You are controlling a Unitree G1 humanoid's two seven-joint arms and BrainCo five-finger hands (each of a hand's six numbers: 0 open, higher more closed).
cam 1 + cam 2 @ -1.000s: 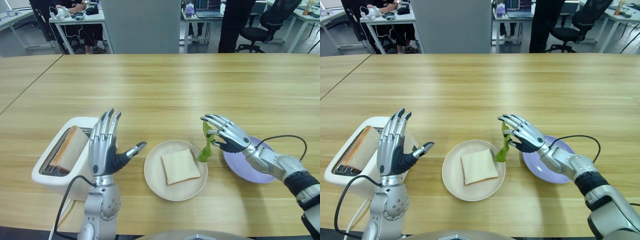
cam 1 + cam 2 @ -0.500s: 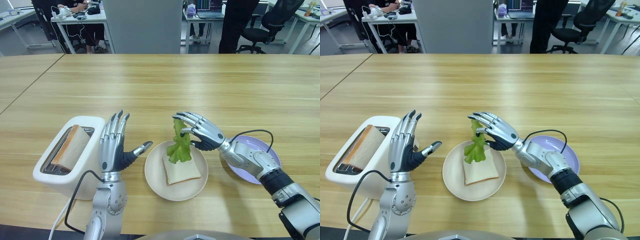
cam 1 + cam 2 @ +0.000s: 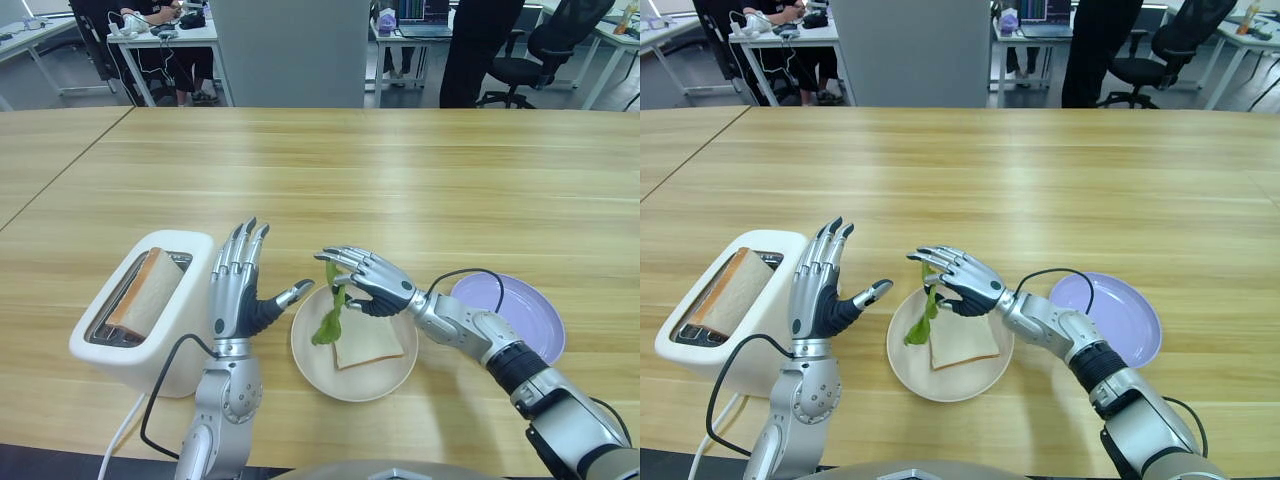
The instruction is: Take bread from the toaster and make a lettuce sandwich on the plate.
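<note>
The right hand [image 3: 375, 285] pinches a lettuce leaf [image 3: 328, 320] dangling over the plate [image 3: 350, 388]'s left side, just off its bread slice [image 3: 372, 346], probably needing centring before release, while the left hand [image 3: 238, 292] stands spread and empty beside the plate.

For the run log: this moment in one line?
right hand: lettuce held over plate | bread slice on plate | left hand: open beside toaster

Wooden table [image 3: 400, 170]. White toaster [image 3: 150, 345] at left, bread slice [image 3: 145, 292] standing in its slot. Left robot hand [image 3: 232, 300] upright just beside the toaster, fingers spread, holding nothing. Right robot hand [image 3: 375, 285] pinching hanging lettuce [image 3: 330, 318] over beige plate [image 3: 355, 385], which carries a second bread slice [image 3: 370, 347]. Purple plate [image 3: 520, 315] at right.
</note>
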